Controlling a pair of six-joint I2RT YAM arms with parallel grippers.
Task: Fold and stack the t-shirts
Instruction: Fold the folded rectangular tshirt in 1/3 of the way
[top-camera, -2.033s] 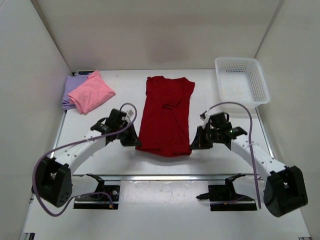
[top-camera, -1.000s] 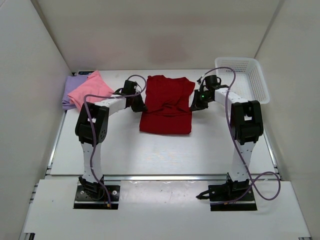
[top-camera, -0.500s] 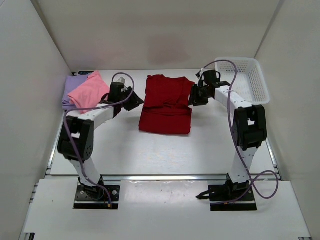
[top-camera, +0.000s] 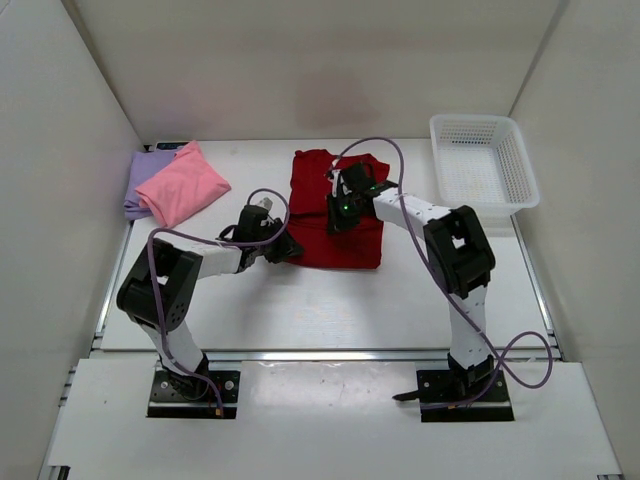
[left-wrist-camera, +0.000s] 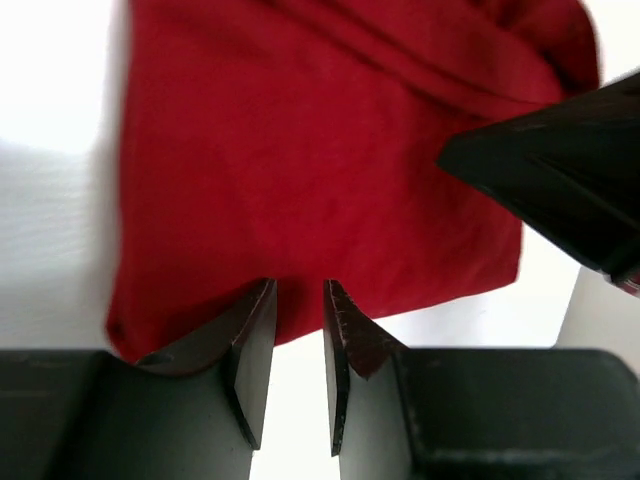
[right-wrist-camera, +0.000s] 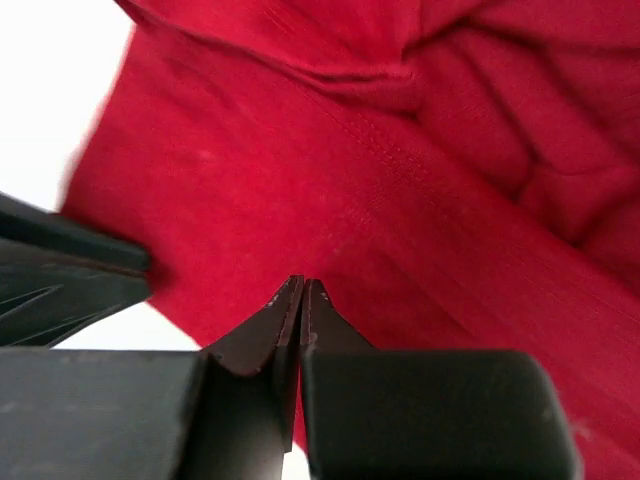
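Observation:
The dark red t-shirt (top-camera: 355, 245) lies folded at the table's middle, with wrinkles toward the back (right-wrist-camera: 480, 190). My left gripper (top-camera: 291, 252) is low at its near-left corner. In the left wrist view its jaws (left-wrist-camera: 298, 285) stand a little open at the shirt's edge (left-wrist-camera: 300, 180), with nothing between them. My right gripper (top-camera: 333, 224) is over the shirt's middle. Its jaws (right-wrist-camera: 302, 283) are shut, tips against the red fabric, and no cloth shows between them. The pink t-shirt (top-camera: 182, 185) lies folded on the lavender t-shirt (top-camera: 138, 182) at the back left.
A white lattice basket (top-camera: 483, 163) stands at the back right. White walls close in the table on three sides. The right gripper's dark body (left-wrist-camera: 560, 170) shows at the right of the left wrist view.
Both grippers left the shirt's back sides: the left dropped to its near-left corner, the right swung onto its middle. Both jaws opened, then narrowed; the right's are shut.

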